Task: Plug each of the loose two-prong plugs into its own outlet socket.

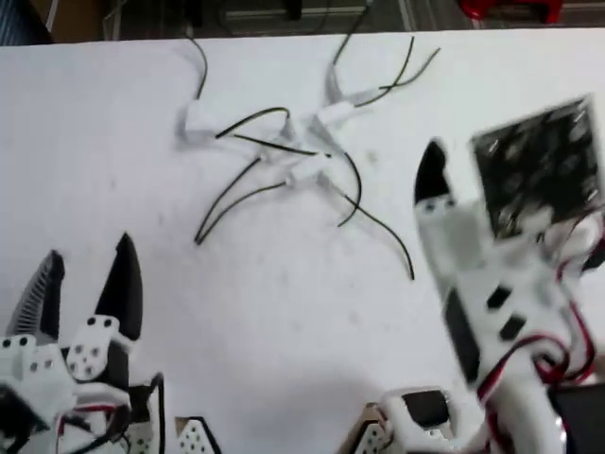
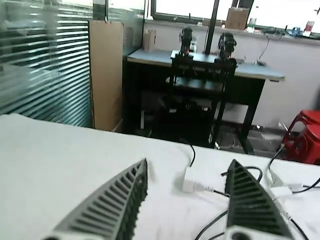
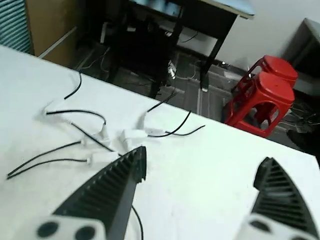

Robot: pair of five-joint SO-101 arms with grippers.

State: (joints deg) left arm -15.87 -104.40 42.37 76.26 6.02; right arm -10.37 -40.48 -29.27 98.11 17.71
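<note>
The right arm [image 1: 473, 255] is blurred, and the white connectors [image 1: 336, 114] (plug or socket) are too small to tell apart.

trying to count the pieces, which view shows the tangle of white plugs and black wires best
The high view: it looks down on the whole tangle, spread out. The right wrist view sees it slanted; the left wrist view catches part of it.

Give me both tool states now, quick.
Left tool: open, holding nothing.
Right tool: open, holding nothing.
</note>
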